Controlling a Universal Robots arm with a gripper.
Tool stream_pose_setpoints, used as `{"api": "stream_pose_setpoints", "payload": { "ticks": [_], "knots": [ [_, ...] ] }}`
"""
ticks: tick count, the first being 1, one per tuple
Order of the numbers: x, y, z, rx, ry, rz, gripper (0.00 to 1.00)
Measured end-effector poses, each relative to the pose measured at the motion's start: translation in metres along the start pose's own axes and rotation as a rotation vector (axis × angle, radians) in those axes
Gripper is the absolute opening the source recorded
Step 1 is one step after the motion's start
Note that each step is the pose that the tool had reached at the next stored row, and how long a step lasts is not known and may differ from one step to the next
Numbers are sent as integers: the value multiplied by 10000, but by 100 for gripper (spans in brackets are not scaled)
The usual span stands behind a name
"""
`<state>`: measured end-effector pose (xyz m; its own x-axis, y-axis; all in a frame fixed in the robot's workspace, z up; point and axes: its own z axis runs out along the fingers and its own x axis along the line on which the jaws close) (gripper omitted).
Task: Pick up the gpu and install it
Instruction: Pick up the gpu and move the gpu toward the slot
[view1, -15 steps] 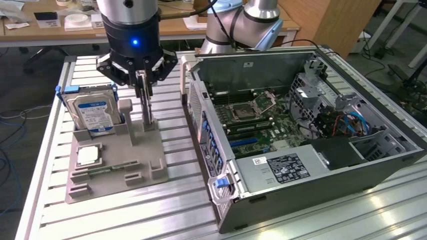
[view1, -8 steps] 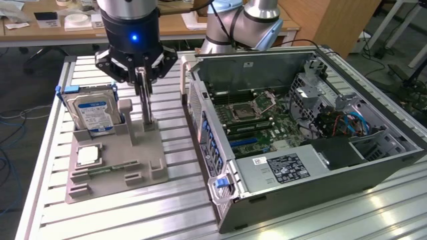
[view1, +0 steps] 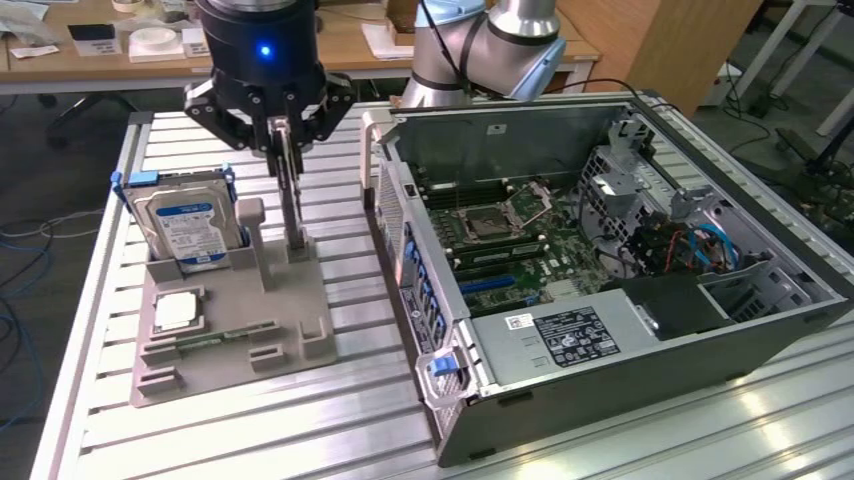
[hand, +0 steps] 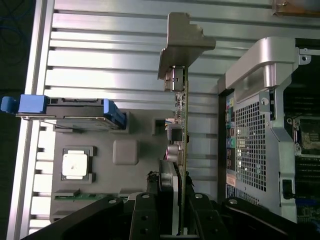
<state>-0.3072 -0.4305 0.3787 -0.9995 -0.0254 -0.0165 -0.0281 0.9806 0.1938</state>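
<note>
On the slatted table (view1: 96, 320), an open case (view1: 601, 270) sits at the exterior view's right, beside a grey holder (view1: 283, 300) that carries a hard drive (view1: 187, 225), a chip (view1: 174, 312) and a memory stick (view1: 220, 338). The gpu (view1: 287, 195) stands on edge, its lower end at the holder's slot. The tool (view1: 278, 138) is closed partway and clamps the gpu's upper end.

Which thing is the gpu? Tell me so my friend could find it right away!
Find the open computer case; on the exterior view's left of it lies a grey holder tray. The gpu is the thin dark card standing on edge there, gripped by the gripper, unlike the fat blue-labelled hard drive beside it.
</note>
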Motion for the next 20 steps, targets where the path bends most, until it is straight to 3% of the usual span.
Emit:
{"api": "stream_pose_setpoints", "payload": {
  "ticks": [2, 5, 13, 18, 19, 20],
  "knots": [
    [0, 3, -8, 64, -2, 1, 28],
    [1, 4, -16, 206, 7, 0, 28],
    [-1, 17, -83, 219, 5, -1, 28],
    [-1, 22, -107, 294, 6, -1, 28],
    [0, 24, -110, 376, 8, 0, 28],
    [0, 24, -112, 521, 13, -2, 28]
  ]
}}
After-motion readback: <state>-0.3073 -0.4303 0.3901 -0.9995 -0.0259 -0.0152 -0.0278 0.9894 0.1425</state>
